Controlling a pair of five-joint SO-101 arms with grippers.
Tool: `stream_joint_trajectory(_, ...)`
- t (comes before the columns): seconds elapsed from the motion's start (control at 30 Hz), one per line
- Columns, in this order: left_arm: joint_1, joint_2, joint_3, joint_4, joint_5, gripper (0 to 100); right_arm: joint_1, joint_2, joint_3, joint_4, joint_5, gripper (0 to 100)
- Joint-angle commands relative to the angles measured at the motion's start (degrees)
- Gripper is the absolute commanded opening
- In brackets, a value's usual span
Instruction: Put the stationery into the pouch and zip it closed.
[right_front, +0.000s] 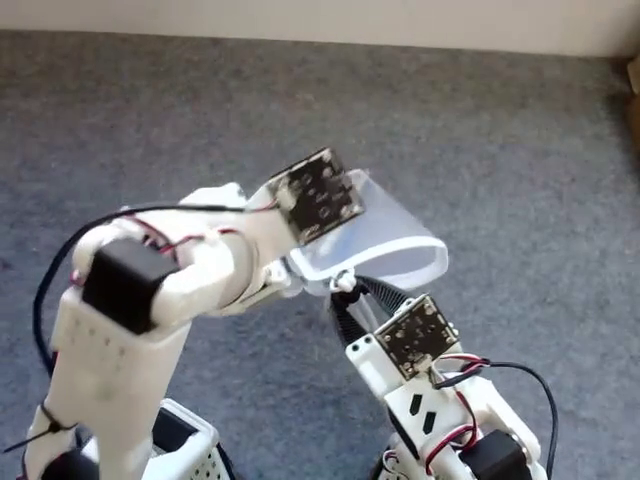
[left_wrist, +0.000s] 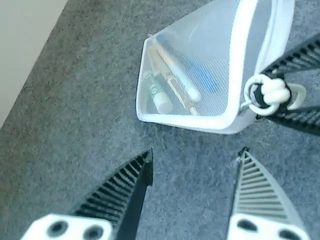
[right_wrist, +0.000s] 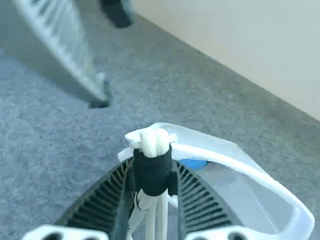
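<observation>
high view: pouch (right_front: 395, 235) sits mid-frame on the grey felt (right_front: 520, 140); clear mesh, white trim. left arm runs from lower left up to mid-frame, with its camera board (right_front: 317, 196) over the pouch's left end. right arm rises from lower right. right gripper (right_front: 352, 293) is at the pouch's lower-left corner, black fingers pinched on the white cord (right_front: 345, 281).

left wrist view: left gripper (left_wrist: 195, 152) is spread wide with nothing between its fingers, one black, one grey. it hovers over bare felt just short of the pouch (left_wrist: 210, 55). stationery (left_wrist: 172, 82) is inside the pouch: a couple of pens, a short white tube with green print, something blue deeper in. right gripper (left_wrist: 260, 92) clamps the knotted cord (left_wrist: 270, 90) at the pouch's corner.

right wrist view: right gripper (right_wrist: 152, 167) is narrow, closed on the cord (right_wrist: 150, 142), which runs down between the fingers. pouch (right_wrist: 250, 175) lies just beyond the tips, joined to the cord end, with a blue item visible through its wall. left gripper's finger (right_wrist: 65, 45) is blurred, near, and apart from the pouch. cream wall (right_wrist: 240, 50) stands behind the felt.

can't tell if the zip is fully shut.
</observation>
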Motion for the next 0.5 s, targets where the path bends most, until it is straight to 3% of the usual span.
stream_joint_trajectory(0.0,-0.84,-7.78,6.46,-0.7,-2.2,26,1.98,-0.31,-0.48,-3.3,-2.64,0.5)
stream_joint_trajectory(0.2,-0.84,-14.64,20.97,-10.99,-2.37,26,1.98,-0.31,-0.84,-3.38,-4.31,0.5)
stream_joint_trajectory(0.47,4.09,-20.44,34.51,-22.68,-2.37,26,1.8,-0.31,-0.66,-3.38,-4.31,0.5)
